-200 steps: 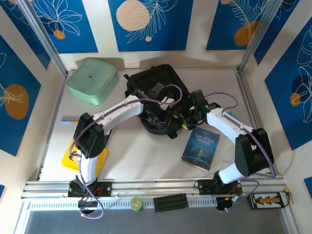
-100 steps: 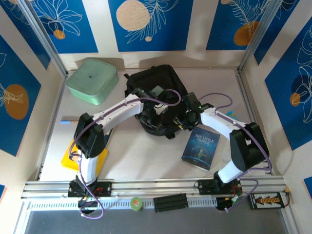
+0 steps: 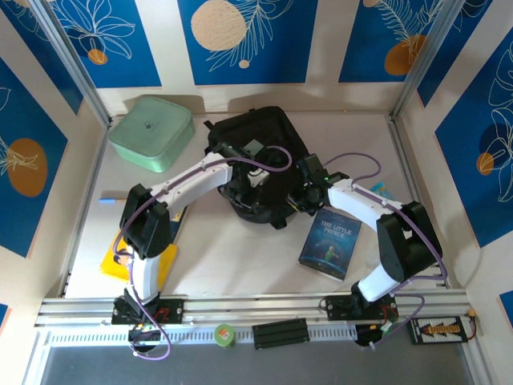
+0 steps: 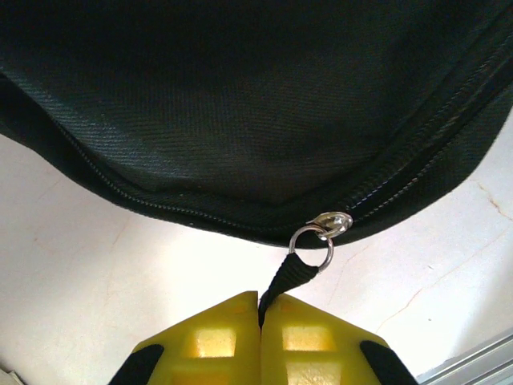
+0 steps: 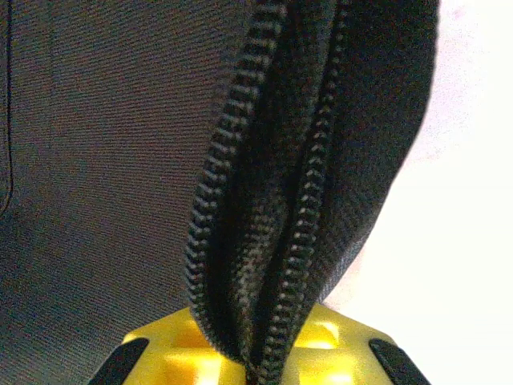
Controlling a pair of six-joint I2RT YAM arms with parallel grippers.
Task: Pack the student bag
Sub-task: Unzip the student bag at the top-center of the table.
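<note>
A smooth mint-green square box (image 3: 151, 132) sits far left on the pale counter (image 3: 216, 249). The student bag (image 3: 256, 132), soft black woven fabric, slumps mid-counter, farther back. The left hand (image 4: 258, 303) pinches its flat pull strap (image 4: 280, 282) under a metal ring (image 4: 292, 241); the right hand (image 5: 256, 349) grips, apparently, the ribbed zipper edge (image 5: 228, 152). A blue book (image 3: 330, 245) lies right.
</note>
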